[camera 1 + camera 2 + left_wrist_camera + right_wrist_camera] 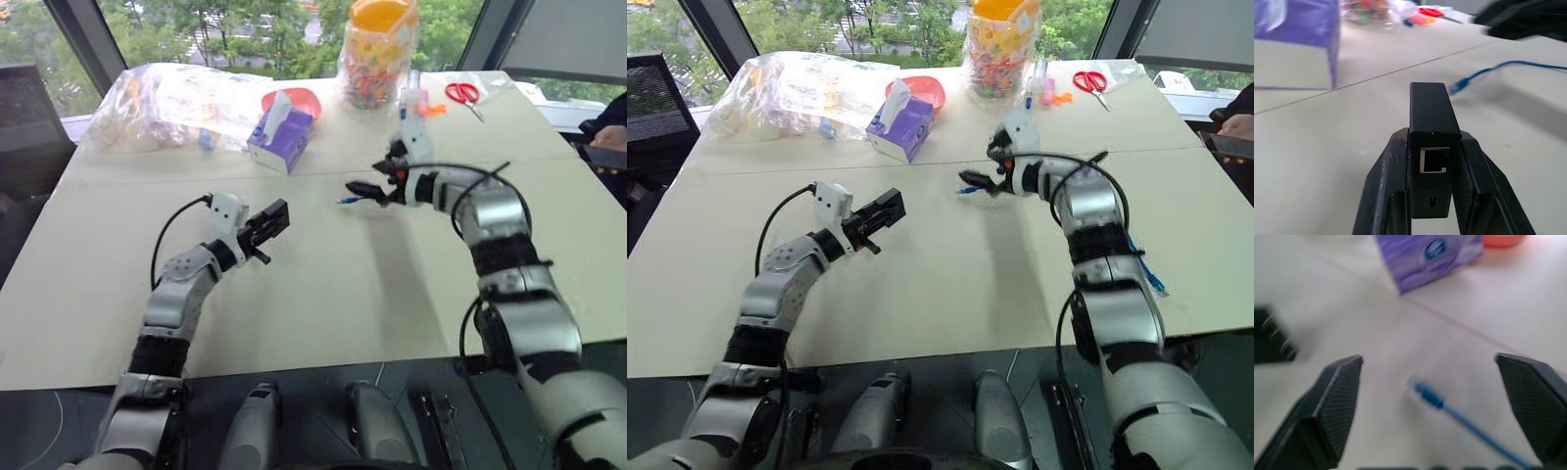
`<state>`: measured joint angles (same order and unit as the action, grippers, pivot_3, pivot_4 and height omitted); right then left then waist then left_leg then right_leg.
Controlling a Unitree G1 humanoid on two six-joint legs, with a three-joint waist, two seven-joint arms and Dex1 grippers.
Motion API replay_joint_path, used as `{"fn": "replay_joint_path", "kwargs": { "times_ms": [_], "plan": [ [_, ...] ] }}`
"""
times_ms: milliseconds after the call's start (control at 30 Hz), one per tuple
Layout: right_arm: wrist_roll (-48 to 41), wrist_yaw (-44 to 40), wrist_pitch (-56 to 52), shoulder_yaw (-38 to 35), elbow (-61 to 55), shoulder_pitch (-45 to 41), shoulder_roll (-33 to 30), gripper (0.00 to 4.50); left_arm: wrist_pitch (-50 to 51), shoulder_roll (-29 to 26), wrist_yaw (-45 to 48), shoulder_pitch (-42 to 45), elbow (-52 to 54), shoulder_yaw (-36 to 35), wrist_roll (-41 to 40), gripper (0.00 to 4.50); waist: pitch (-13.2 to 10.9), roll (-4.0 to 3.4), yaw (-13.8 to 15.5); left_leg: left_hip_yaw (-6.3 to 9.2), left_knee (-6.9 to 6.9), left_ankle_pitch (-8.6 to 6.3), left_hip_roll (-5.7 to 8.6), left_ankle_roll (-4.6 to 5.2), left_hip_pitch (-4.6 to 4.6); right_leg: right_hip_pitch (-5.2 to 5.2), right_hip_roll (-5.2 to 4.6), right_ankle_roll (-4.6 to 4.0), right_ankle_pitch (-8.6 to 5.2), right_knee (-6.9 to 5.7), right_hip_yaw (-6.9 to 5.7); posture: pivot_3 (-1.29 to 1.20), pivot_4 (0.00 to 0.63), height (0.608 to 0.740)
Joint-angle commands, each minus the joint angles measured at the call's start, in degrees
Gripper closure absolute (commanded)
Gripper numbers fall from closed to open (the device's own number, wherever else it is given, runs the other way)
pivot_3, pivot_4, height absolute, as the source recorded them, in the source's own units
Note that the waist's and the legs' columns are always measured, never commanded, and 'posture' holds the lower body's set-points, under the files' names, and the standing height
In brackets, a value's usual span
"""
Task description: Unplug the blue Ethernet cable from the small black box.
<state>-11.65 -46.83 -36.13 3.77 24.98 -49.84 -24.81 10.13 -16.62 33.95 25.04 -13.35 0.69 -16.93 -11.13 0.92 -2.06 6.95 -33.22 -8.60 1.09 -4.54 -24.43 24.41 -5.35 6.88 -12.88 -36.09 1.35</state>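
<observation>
Already unplugged — small black box (1432,147) clamped upright between the two black fingers (1382,196) of the left gripper (266,227), port side facing the wrist camera, socket empty. Held above the table (323,284), toward the middle of its near half, clear of the surface as far as can be told.

Right gripper (1435,406) spread wide, gripping nothing, poised over the table's middle, a little toward the right edge. Blue Ethernet cable (1459,418) between and beyond those parted fingers, touching neither. Its plug end pointing toward the left gripper, well apart from the box; lying on the table or just above it — cannot tell which. Cord trailing back under the right wrist; a further stretch of blue visible beside the right forearm (1144,264) near the table's right edge.

Toward the far edge: purple-and-white tissue box (281,132) roughly mid-width, a red bowl (299,98) just behind it, a crumpled clear plastic bag (171,103) nearer the far left corner. Clear jar with an orange lid (377,49), full of coloured bits, at the far edge right of centre. Red-handled scissors (464,95) close to the far right corner. Beyond the right edge — a person's hand (1236,124), partly in view.
</observation>
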Motion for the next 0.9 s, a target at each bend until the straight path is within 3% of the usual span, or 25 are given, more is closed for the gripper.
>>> {"fn": "replay_joint_path", "kwargs": {
  "times_ms": [33,133,200,433,467,900],
  "plan": [
    [-2.53,-0.36,-6.78,0.26,-14.04,4.33,-1.54,0.03,-8.51,0.88,-0.68,1.82,-5.09,0.87,4.31,4.00,-0.01,-0.01,-0.18,0.00,-0.01,0.00,0.01,0.00,0.00,0.00,-0.01,0.00,0.00,-0.01,0.00,0.00,0.150,0.728],
    [-3.69,0.70,-10.80,-0.32,-20.38,7.51,-1.92,0.03,-13.37,1.59,-1.52,2.49,-10.00,0.75,6.57,4.00,0.00,-0.02,-0.43,0.00,-0.03,0.00,0.01,0.00,0.03,0.01,-0.01,-0.05,0.02,-0.04,0.01,0.00,0.150,0.728],
    [-4.00,0.68,-12.33,0.25,-24.46,9.96,-2.95,0.00,-15.37,1.70,-1.36,2.16,-12.09,0.64,7.31,2.94,0.02,-0.03,-0.36,0.00,-0.05,0.00,0.00,0.00,0.07,0.00,0.00,-0.09,0.01,-0.06,0.00,0.00,0.150,0.728],
    [-5.25,1.33,-14.76,0.01,-28.83,13.75,-4.58,0.00,-16.53,-0.01,-1.10,-0.94,-11.45,-0.53,7.74,0.16,0.03,-0.03,-0.38,0.00,-0.05,0.00,0.00,0.00,0.04,-0.02,-0.02,-0.06,0.02,0.00,0.00,0.00,0.150,0.728],
    [-5.32,1.48,-14.75,-0.14,-28.86,13.98,-4.74,0.00,-15.91,-0.40,-1.11,-1.78,-10.41,-0.98,7.28,0.01,0.03,-0.03,-0.48,0.00,-0.04,0.00,0.00,0.00,0.05,-0.02,-0.02,-0.07,0.02,-0.01,0.00,0.00,0.150,0.728],
    [-4.86,-0.11,-5.88,-0.62,-27.62,17.54,-7.17,0.00,4.27,-7.56,-5.03,-16.96,22.82,-9.74,-1.41,0.01,0.03,-0.03,0.18,0.00,-0.07,-0.01,-0.01,-0.01,0.04,-0.05,-0.04,-0.27,-0.11,0.02,-0.01,0.00,0.150,0.728]
  ]
}}
